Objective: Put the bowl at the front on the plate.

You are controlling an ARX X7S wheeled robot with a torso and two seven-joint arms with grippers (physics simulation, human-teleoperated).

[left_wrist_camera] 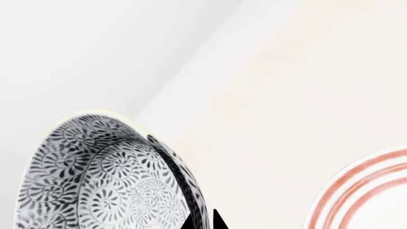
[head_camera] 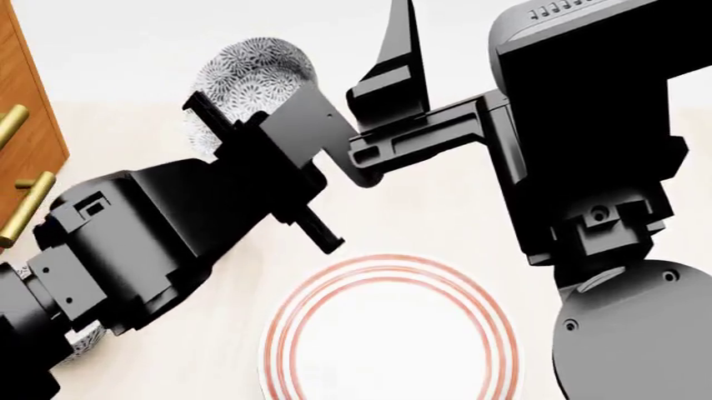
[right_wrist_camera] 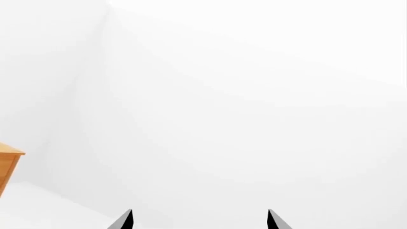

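Note:
The bowl (left_wrist_camera: pixel 95 176), white with a dense grey-blue floral pattern, hangs tilted above the pale table. My left gripper (left_wrist_camera: pixel 203 222) is shut on its wall, one finger inside and one outside. In the head view the bowl (head_camera: pixel 250 71) shows beyond my left wrist, up and to the left of the plate (head_camera: pixel 389 265). The plate is wide and white with red rings, and lies near the front; its rim (left_wrist_camera: pixel 362 191) also shows in the left wrist view. My right gripper (right_wrist_camera: pixel 198 218) is open and empty, raised above the table, its fingers (head_camera: pixel 398 58) pointing toward the white wall.
A wooden cabinet (head_camera: pixel 22 125) with brass handles stands at the left; its corner (right_wrist_camera: pixel 9 162) shows in the right wrist view. A second patterned bowl (head_camera: pixel 83 340) peeks out under my left arm. The right arm's bulk (head_camera: pixel 601 167) covers the table's right side.

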